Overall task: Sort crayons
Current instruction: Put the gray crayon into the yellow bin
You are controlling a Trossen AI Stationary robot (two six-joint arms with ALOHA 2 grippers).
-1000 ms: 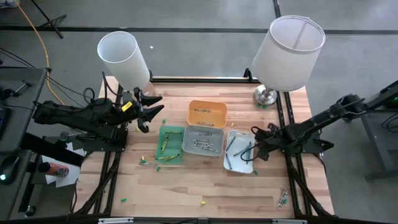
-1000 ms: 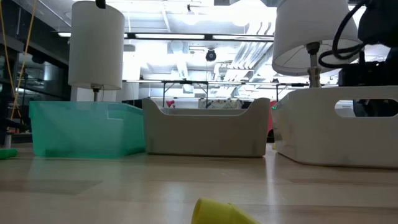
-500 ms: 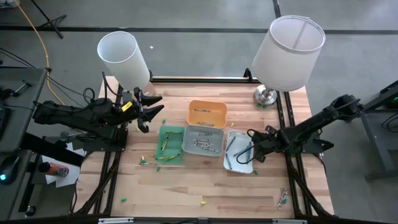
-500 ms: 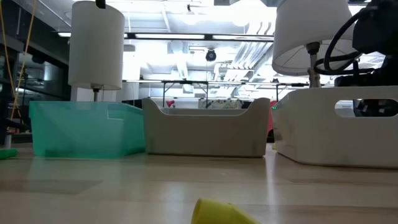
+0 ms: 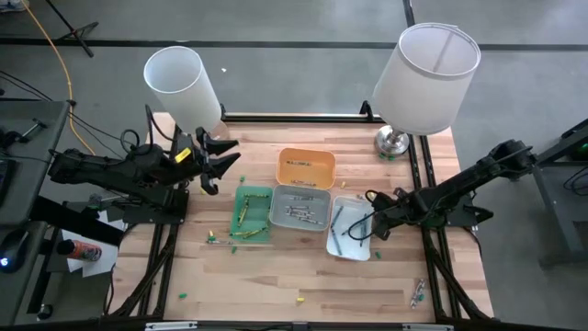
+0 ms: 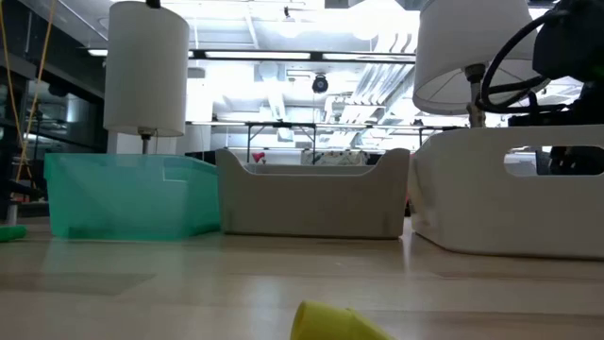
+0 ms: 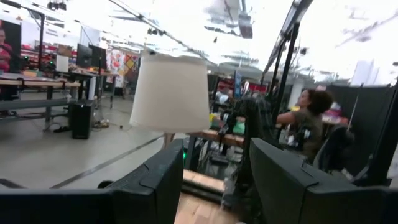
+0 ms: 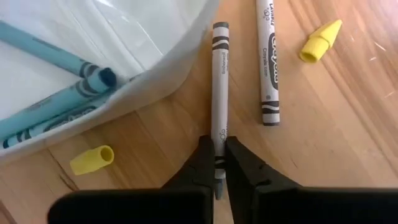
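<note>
Right hand [image 8: 219, 163] | clamped on grey-white crayon [image 8: 219, 93] | crayon in line with fingers

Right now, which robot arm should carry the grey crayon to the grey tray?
The right. Its gripper is already shut on a grey crayon beside the white tray, on the side away from the grey tray. The left gripper hangs open, far off.

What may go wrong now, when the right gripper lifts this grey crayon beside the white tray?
The right gripper is shut on the grey crayon near one end, so it may swing or slip. The crayon lies against the white tray, which could be pushed. A second grey crayon close by might get knocked.
</note>
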